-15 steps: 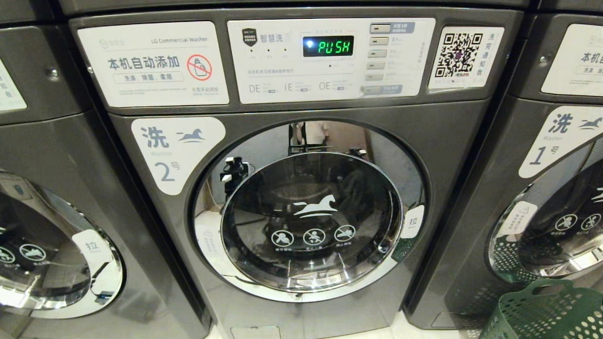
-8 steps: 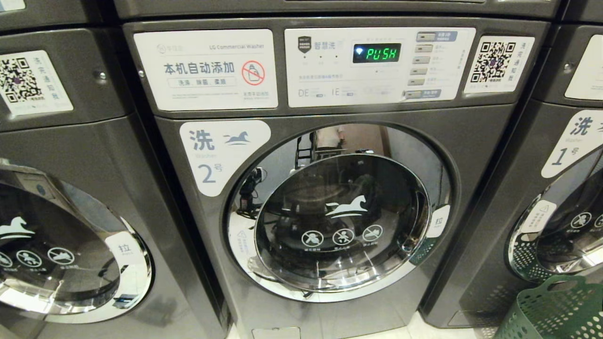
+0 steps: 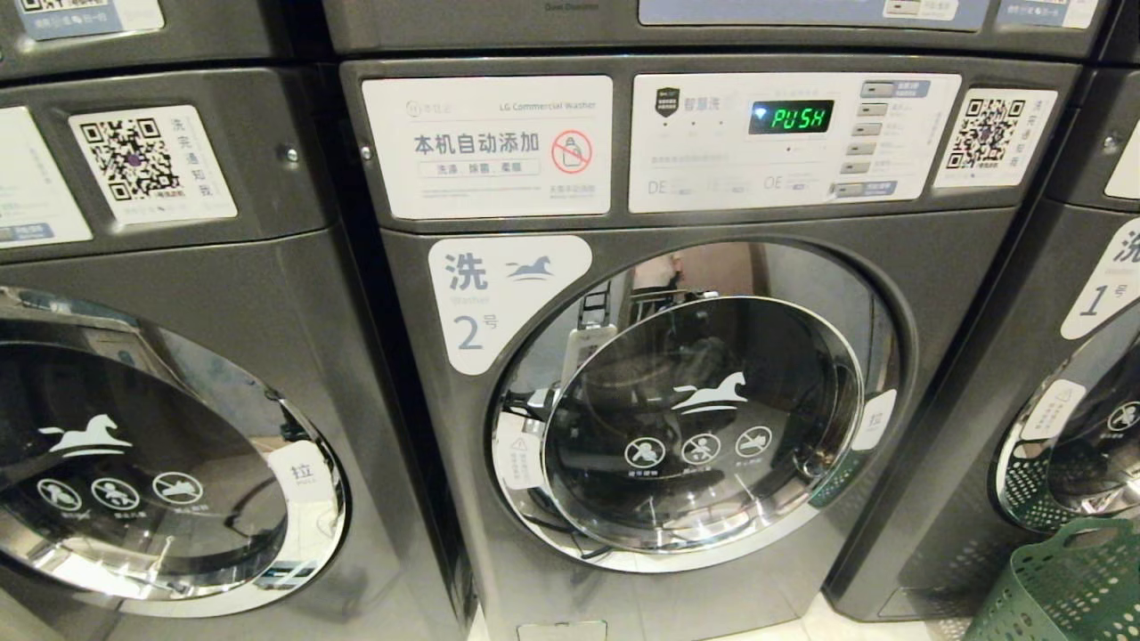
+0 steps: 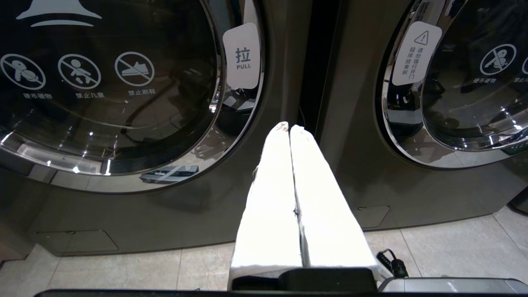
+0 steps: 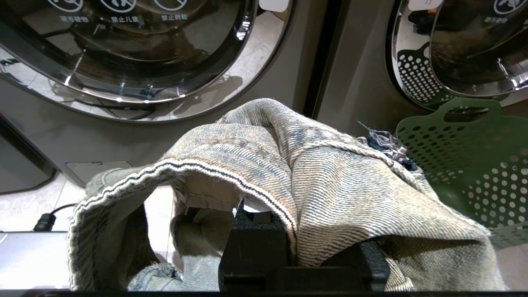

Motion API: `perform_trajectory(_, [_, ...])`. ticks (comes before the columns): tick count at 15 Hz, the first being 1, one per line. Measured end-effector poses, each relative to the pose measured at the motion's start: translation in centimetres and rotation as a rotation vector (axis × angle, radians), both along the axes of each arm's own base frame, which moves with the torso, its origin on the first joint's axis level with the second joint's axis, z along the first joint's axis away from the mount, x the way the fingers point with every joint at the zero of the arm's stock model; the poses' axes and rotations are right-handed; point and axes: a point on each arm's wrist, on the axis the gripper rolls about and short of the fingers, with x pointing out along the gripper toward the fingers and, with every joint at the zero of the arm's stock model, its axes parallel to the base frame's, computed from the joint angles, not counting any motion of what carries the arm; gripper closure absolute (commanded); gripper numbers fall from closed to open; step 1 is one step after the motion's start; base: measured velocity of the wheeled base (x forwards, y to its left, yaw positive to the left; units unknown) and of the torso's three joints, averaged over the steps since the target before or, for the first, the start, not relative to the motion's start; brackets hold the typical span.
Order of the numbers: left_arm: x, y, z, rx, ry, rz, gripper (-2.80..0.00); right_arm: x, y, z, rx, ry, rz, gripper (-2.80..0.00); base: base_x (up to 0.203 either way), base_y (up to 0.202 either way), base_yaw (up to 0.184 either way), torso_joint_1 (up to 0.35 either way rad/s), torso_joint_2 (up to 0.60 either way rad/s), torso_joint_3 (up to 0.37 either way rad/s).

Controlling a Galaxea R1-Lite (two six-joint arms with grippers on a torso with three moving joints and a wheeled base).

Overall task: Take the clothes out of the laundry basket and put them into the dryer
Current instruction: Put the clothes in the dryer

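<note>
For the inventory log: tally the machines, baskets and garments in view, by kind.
Front-loading machines: 3 — left, middle number 2, right number 1
Green laundry baskets: 1
Denim garments: 1, draped over the right tool
Total: 5

Left tool (image 4: 289, 128): two long white fingers (image 4: 272, 198), black base

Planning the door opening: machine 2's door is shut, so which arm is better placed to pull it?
Probably left. The left gripper is empty, fingers together, low between two machines. The right gripper is buried under the denim garment draped over it beside the green laundry basket.
</note>
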Motion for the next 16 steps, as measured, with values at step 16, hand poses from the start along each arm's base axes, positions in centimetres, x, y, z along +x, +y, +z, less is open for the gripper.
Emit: perform_trajectory(16, [-0.01, 0.0, 0.01, 0.001, 0.0, 0.0, 0.0, 0.0, -0.01, 0.0, 0.001, 0.001, -0.001, 0.0, 0.0, 0.0, 0.0, 0.0, 0.0, 0.0])
